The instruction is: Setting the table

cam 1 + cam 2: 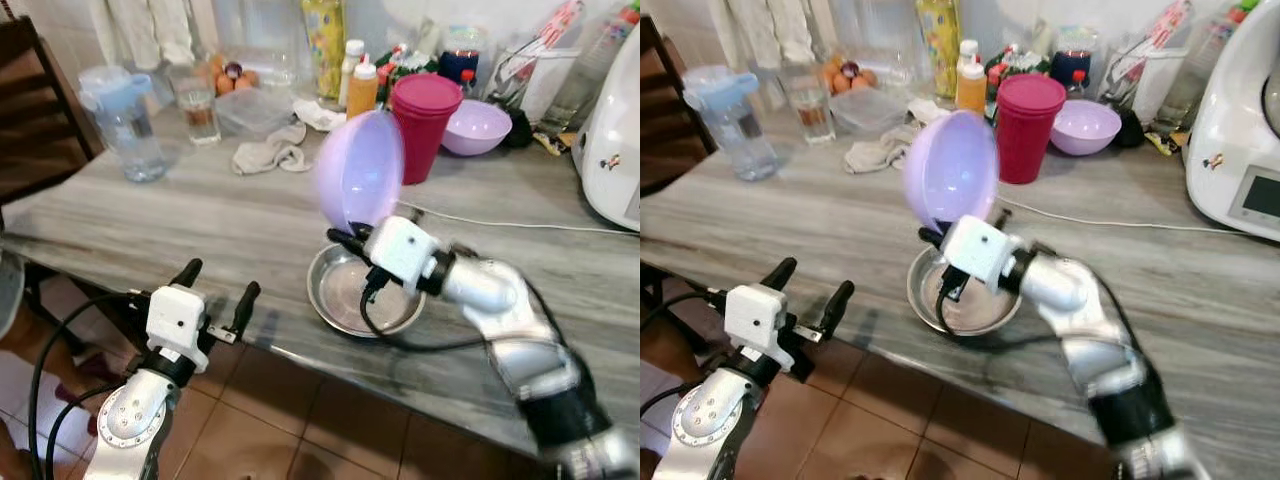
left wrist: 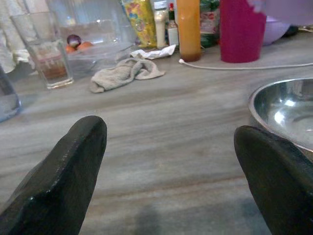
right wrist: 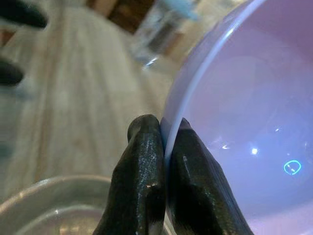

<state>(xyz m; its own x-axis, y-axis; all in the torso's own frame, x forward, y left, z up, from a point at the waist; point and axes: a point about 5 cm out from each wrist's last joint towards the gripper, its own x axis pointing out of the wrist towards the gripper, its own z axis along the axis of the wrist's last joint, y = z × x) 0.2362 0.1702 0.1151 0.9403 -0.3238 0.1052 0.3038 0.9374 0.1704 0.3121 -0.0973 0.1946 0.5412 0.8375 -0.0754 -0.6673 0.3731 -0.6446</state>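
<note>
Right gripper (image 3: pixel 164 161) pinched on the rim of the lilac bowl (image 1: pixel 360 170), tipped on edge above the steel dish (image 1: pixel 340 295), likely for carrying across the tabletop (image 1: pixel 150 225). Left gripper (image 1: pixel 215 290) spread wide, empty, near the front edge. Bowl's far rim cut off in the right wrist view.

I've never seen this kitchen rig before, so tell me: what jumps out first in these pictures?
The lilac bowl, tipped on edge and pinched at its rim by the right gripper, hangs above a steel bowl near the wooden table's front edge. The left gripper hovers open at that edge. Behind, a magenta cup stands beside a second lilac bowl.
</note>
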